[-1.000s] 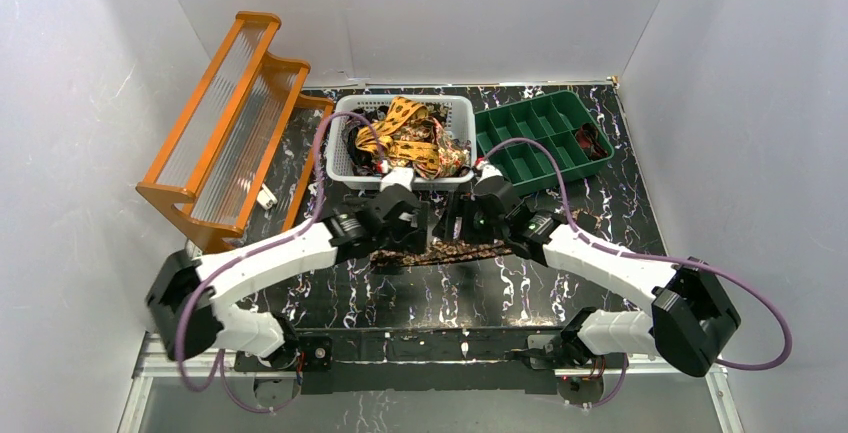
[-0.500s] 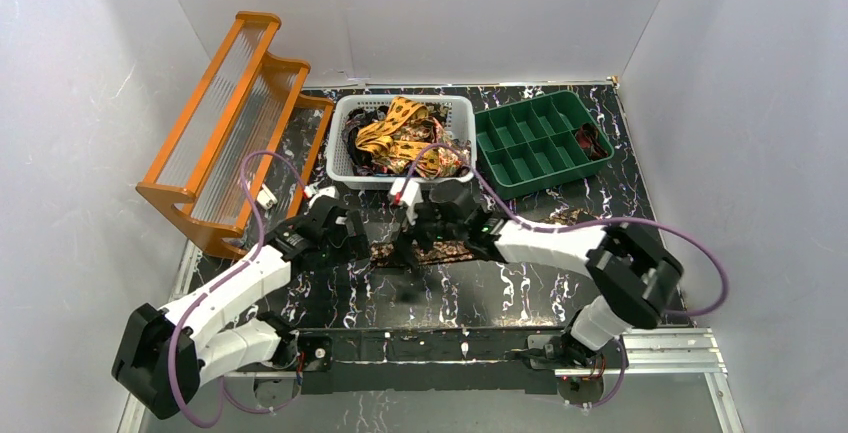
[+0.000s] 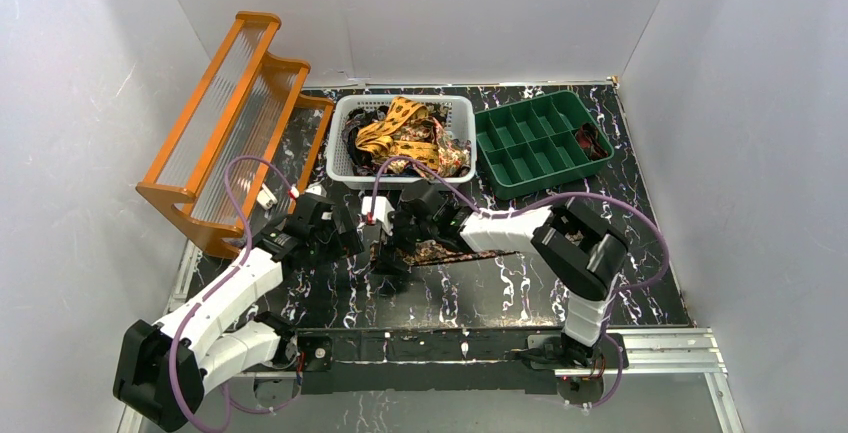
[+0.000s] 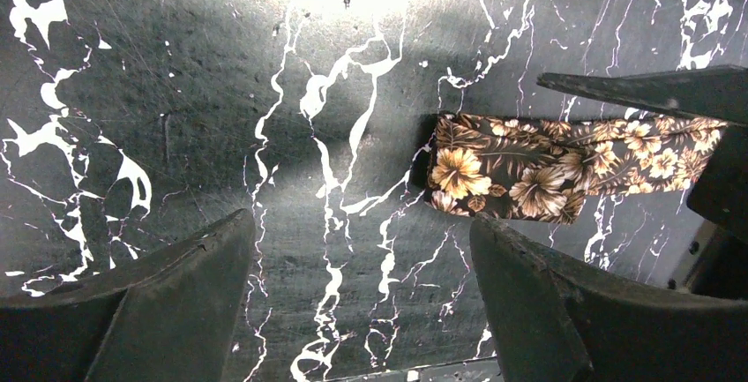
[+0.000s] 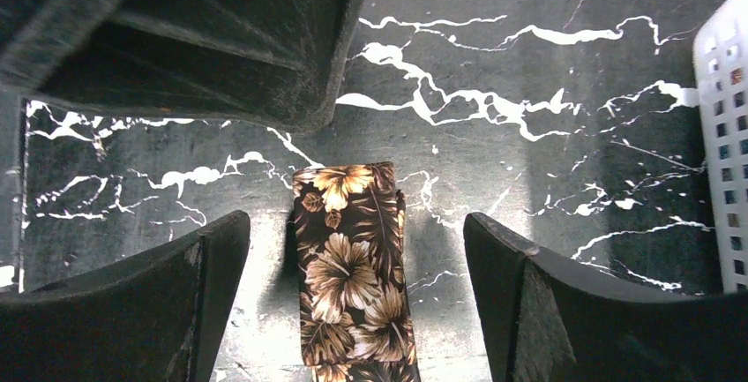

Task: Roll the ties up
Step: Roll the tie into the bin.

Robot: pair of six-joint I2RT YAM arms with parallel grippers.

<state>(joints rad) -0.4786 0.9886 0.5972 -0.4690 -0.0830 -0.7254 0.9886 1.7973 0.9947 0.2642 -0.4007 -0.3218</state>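
A dark brown tie with tan flowers lies flat on the black marble table, its folded end pointing left. The right wrist view shows that end between the open fingers of my right gripper, which hovers above it without touching. The left wrist view shows the same end up and to the right of my left gripper, which is open and empty over bare table. In the top view the left gripper and right gripper sit close together at the tie's left end. More ties fill the white basket.
A white basket stands at the back centre, a green compartment tray to its right with a dark item in its far right cell. An orange ribbed rack leans at the back left. Purple cables loop over both arms.
Both arms swung left along the tie. The right gripper travelled from the tie's middle to its left end. The left gripper moved off the tie to the table just left of it.
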